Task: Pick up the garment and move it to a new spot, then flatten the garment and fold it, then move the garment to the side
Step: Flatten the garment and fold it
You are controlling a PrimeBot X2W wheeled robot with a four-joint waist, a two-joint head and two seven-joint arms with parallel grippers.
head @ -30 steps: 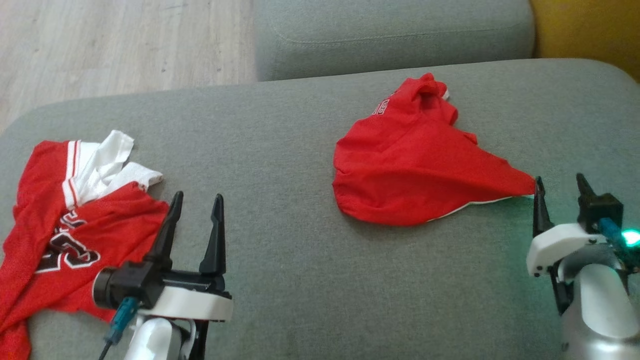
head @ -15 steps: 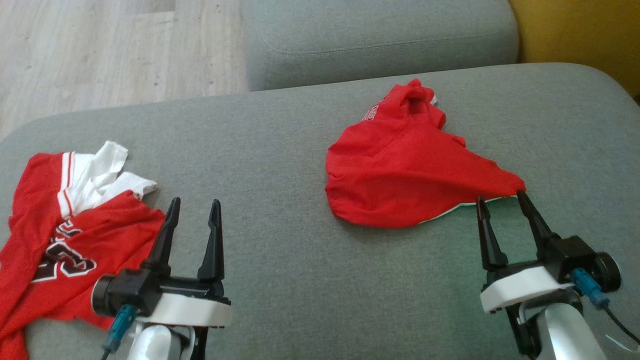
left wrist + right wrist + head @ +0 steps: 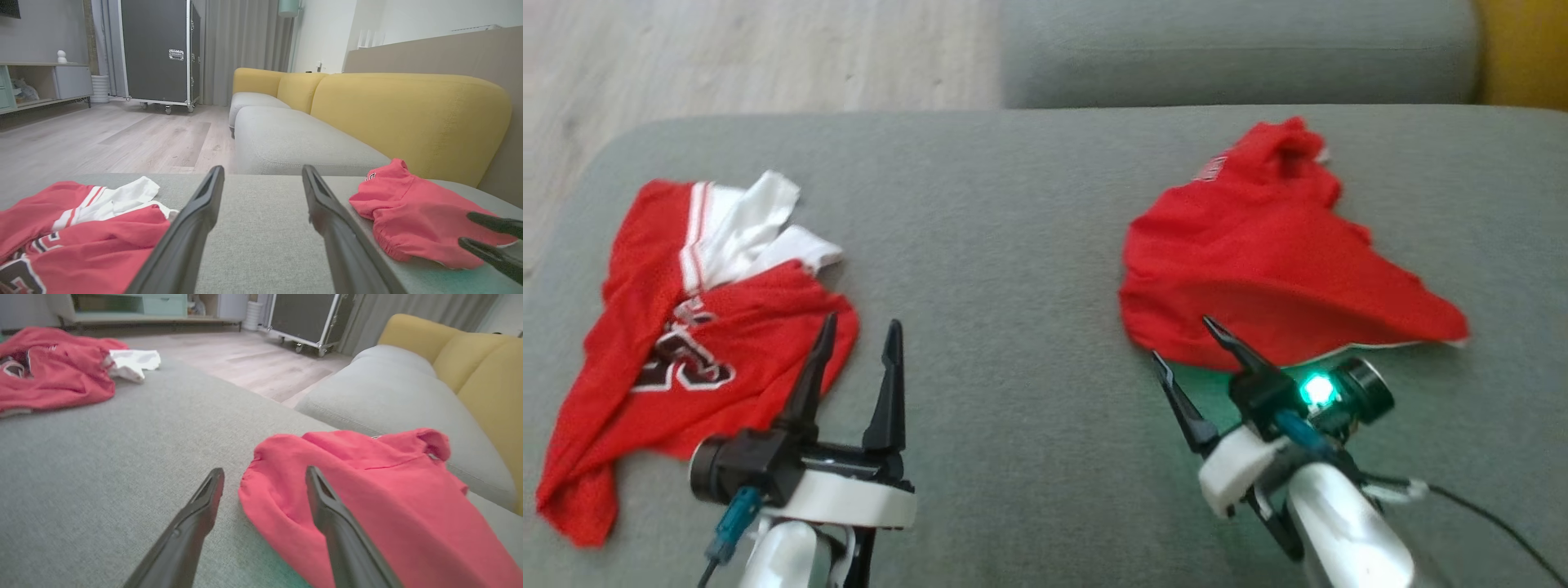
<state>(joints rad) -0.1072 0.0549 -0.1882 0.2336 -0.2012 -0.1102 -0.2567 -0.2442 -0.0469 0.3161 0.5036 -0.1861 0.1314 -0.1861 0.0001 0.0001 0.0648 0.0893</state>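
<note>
Right now I count two red garments on the grey sofa seat (image 3: 1013,245), two claws, and one more grey cushion (image 3: 1233,49) beyond it at 12 o'clock in the head view. The task's piece is the bunched red garment (image 3: 1258,253), lying loose at about 2 o'clock with a thin white edge along its near side. The other is a red jersey (image 3: 711,343) with white trim, spread at 9 o'clock and well apart from the first.

My left claw (image 3: 862,322) sits at 7 o'clock, its two fingers spread apart with nothing between them, just beside the jersey's near edge. My right claw (image 3: 1181,339) is at 5 o'clock, tilted towards 11, fingers also apart and holding nothing. In its wrist view one finger crosses the garment's near edge while the other lies over bare cushion. I cannot tell whether that finger touches the cloth.

A green light on the right wrist tints the cushion beneath. The jersey's black-and-white numerals are folded over and unreadable, and the small lettering on the bunched garment is too blurred to make out. In the left wrist view the jersey is cut off at 8 o'clock, and one wheeled black flight case (image 3: 157,49) stands on the wood floor (image 3: 727,57).
</note>
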